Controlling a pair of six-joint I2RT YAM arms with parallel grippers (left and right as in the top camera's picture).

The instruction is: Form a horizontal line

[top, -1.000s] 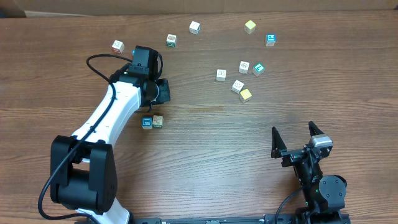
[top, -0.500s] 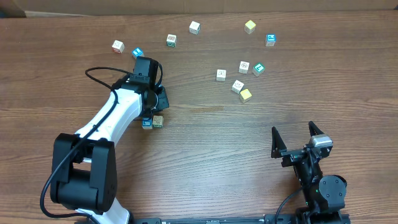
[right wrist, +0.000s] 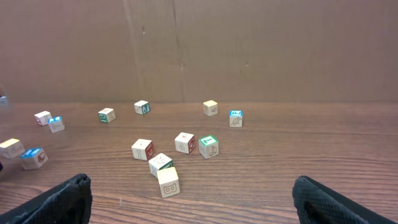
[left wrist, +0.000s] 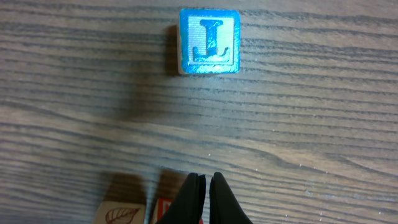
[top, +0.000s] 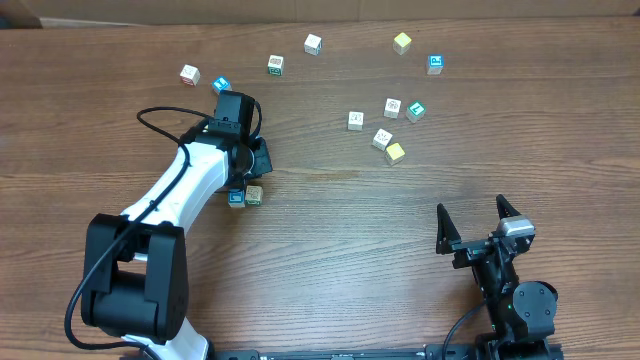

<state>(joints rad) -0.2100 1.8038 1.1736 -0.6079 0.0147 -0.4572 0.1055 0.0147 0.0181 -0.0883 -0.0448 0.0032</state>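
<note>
In the overhead view a blue-faced cube (top: 236, 198) and a pale cube (top: 254, 195) sit side by side, touching. My left gripper (top: 256, 160) hangs just behind them, and my left arm covers part of the blue one. In the left wrist view the fingers (left wrist: 205, 182) are shut with nothing between them. They are low over the wood, beside a cube with a red side (left wrist: 163, 208) and a leaf-marked pale cube (left wrist: 118, 214). A blue cube with a blue upside-down T lies ahead. My right gripper (top: 470, 222) is open and empty at the front right, and it shows as open in the right wrist view (right wrist: 193, 202) too.
Loose cubes lie at the back: a white one (top: 190, 74), a blue one (top: 221, 85), another white one (top: 313, 44), a yellow one (top: 402, 42) and a blue one (top: 435, 64). A cluster with a yellow cube (top: 395, 152) sits right of centre. It also shows in the right wrist view (right wrist: 169, 182).
My left arm moved toward the front, nearer the two side-by-side cubes. This uncovered the blue cube at the back left. It is still moving slowly. The right arm has not moved.
</note>
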